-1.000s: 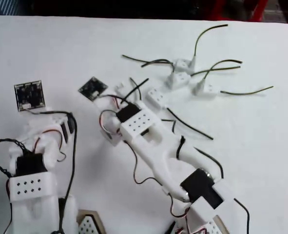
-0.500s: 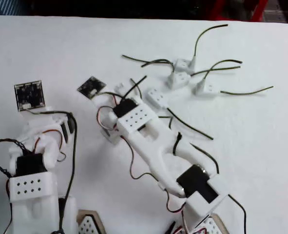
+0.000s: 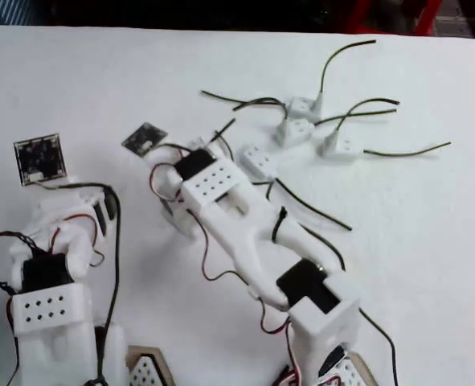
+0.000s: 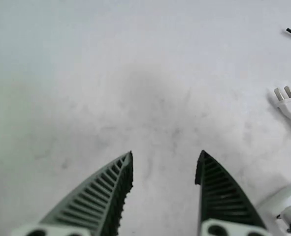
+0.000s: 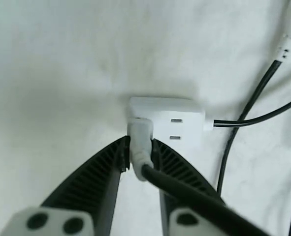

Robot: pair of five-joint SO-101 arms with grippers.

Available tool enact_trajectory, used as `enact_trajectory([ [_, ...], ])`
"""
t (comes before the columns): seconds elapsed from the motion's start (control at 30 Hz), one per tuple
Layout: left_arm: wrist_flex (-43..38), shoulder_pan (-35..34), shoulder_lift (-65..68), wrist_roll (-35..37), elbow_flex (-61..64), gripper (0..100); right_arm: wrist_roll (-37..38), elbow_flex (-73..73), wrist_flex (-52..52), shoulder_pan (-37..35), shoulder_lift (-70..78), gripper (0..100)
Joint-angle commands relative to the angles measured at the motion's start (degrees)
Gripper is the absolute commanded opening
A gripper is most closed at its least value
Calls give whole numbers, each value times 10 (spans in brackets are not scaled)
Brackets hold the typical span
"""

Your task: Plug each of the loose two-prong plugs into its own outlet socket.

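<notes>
My right gripper is clamped on a white two-prong plug, its long axis aimed into the outlet block and its nose touching just beside the paired slots, while my left gripper hangs spread over bare table.

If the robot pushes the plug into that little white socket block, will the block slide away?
Probably it slides when the plug pushes. The socket block looks small and light, lying loose on the smooth table with nothing holding it. Its black wire looks bendy, so it likely won't anchor it.
</notes>
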Motion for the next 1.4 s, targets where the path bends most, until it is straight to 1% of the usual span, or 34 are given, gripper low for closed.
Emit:
enact_trajectory([
  [0.0,-12,-10,-13,7,-5,217,0,-42,33,-3,-7,16],
  [0.13,-20,-22,-13,8,-4,216,0,-76,63,-3,-1,16],
  [0.5,-21,-22,-13,8,-4,216,-1,-70,55,-2,33,16],
  [0.6,-21,-22,-13,8,-4,216,-1,-68,38,10,36,16],
  [0.77,-21,-22,-13,8,-4,216,-1,-67,38,25,32,16],
  [0.93,-21,-22,-13,8,-4,216,-24,-67,38,6,34,16],
  [1.2,-21,-22,-13,8,-4,215,-25,-48,36,-7,33,16],
  [1.37,-21,-22,-13,8,-4,215,-25,-16,-1,-5,31,16],
])
